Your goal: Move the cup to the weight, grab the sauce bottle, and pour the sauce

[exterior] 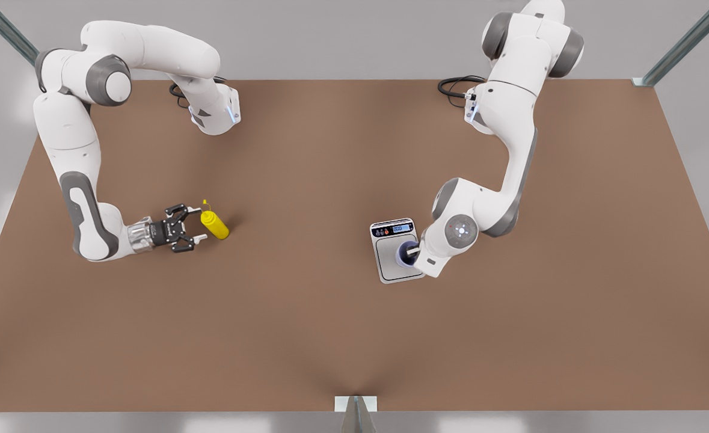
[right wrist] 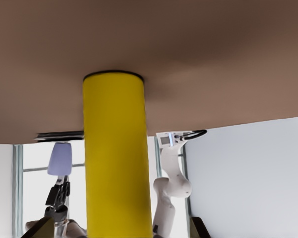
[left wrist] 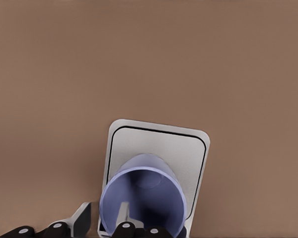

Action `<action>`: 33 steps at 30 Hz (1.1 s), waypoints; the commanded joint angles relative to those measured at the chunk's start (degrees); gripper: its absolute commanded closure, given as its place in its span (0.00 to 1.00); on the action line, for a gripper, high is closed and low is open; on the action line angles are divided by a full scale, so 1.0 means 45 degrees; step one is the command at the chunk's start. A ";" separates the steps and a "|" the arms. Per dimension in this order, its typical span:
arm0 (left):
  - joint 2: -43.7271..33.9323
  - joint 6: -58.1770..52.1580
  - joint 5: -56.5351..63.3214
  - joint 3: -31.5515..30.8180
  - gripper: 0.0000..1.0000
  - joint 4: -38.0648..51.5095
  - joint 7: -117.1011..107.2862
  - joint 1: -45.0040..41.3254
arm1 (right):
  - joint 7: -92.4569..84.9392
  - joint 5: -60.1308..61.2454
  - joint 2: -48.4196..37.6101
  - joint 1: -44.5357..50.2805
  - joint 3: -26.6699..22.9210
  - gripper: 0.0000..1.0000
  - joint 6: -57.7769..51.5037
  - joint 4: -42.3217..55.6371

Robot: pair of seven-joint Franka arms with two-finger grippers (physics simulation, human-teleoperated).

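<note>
**Cup on scale; sauce bottle framed for a grasp**

Stood lavender-blue cup (exterior: 403, 252) on the silver platform of the digital kitchen scale (exterior: 390, 267), right of centre in the front view, mouth open upward. Judged light, stiff and easy to tip, and thin-walled, so best taken at the rim or round the body. Seen in the left wrist view as cup (left wrist: 144, 198) on scale (left wrist: 184, 148), low in the frame, towards the near end of the platform. Kept left gripper (exterior: 413, 251) right at the cup's rim, one side inside the mouth and one outside (left wrist: 103, 214). Could not be told whether clamped on the wall or let go.

Found yellow sauce squeeze bottle (exterior: 214, 224) standing on the brown table (exterior: 330, 337) in the front view's left half, thin nozzle pointing up. Judged light, smooth and somewhat yielding under squeeze. Best gripped mid-body, firmly enough to hold but not so hard as to push sauce out early. Held right gripper (exterior: 201, 224) low and level beside it, jaws spread wide, tips reaching the bottle's flanks without touching. Showed bottle (right wrist: 116, 158) centred between those tips in the right wrist view.

Left broad bare tabletop between bottle and scale, nothing in the way of a carry across. Kept both items well in from the table's edges. Worth minding the left arm's wrist over the scale when tipping the nozzle over the cup.
</note>
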 commanded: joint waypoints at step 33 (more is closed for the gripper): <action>-0.5009 -0.9279 0.2309 0.0860 0.00 0.2130 1.0136 0.3027 | -0.0441 -0.0215 0.0176 -0.0232 0.1341 0.37 0.0949 -0.0274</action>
